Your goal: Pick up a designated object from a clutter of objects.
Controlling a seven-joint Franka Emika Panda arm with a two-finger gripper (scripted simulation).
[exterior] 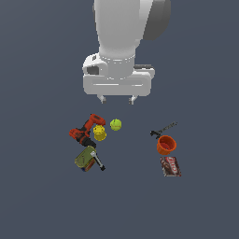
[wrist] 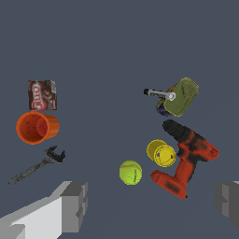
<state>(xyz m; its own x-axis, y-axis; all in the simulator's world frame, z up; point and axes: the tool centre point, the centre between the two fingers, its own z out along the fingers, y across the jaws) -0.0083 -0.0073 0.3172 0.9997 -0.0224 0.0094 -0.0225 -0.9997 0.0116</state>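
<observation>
Gripper (exterior: 117, 99) hangs above the clutter, fingers spread wide, nothing held — the wrist view shows both fingertips (wrist: 74, 205) far apart with bare floor between.

Going from the exterior view's left to right: the drill (exterior: 85, 131) lies below the gripper and off to the left side, on its side, well apart from the fingers. Yellow cylinder (exterior: 100, 133) sits touching or just beside the drill body; olive can (exterior: 85, 158) and a small metal tool (exterior: 98, 161) lie just past the drill's dark end. Green ball (exterior: 115, 124) is almost straight below the gripper. Wrench (exterior: 163, 129), orange cup (exterior: 166, 145) and brown box (exterior: 171, 166) lie well off to the right.

Risks, judged: a straight descent lands on the ball, not the drill. Closing near the cylinder could pinch or knock it. Drill is L-shaped — an off-centre grip may let it swing or slip.

Pose: wrist points straight down, arm upright above the group.
</observation>
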